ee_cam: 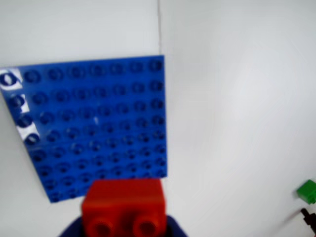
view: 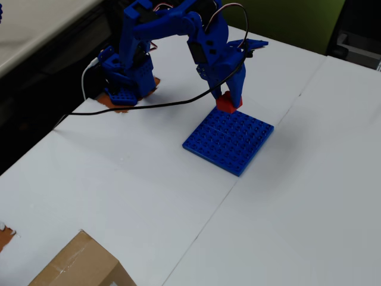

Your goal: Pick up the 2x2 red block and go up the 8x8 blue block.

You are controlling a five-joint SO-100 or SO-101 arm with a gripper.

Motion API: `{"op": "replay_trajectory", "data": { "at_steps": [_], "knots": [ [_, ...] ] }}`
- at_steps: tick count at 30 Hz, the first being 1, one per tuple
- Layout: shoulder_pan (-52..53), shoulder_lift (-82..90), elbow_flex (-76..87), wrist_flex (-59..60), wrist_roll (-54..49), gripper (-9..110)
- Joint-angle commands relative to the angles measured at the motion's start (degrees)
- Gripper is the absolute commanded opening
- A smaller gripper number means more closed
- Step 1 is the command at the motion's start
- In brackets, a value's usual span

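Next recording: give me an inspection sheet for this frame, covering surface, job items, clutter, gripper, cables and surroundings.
Surface: white table made of panels with visible seams.
Job's things: 2x2 red block held in the gripper at the far edge of the 8x8 blue block; they do not touch. The blue block lies flat.
Clutter: cardboard box at the near edge in the overhead view; small green piece at the right edge of the wrist view.
Gripper: gripper shut on the red block.
Cables: black cable runs across the table from the arm's base side toward the gripper.
Surroundings: dark floor or gap at left, green wall behind.
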Motion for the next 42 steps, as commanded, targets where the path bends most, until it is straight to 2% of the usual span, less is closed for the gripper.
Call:
{"op": "replay_trajectory", "data": {
  "at_steps": [1, 42],
  "knots": [
    [-0.44, 4.04, -1.14, 2.29, -4.92, 0],
    [-1.05, 1.23, -5.71, 5.45, -7.12, 0]
  ]
}}
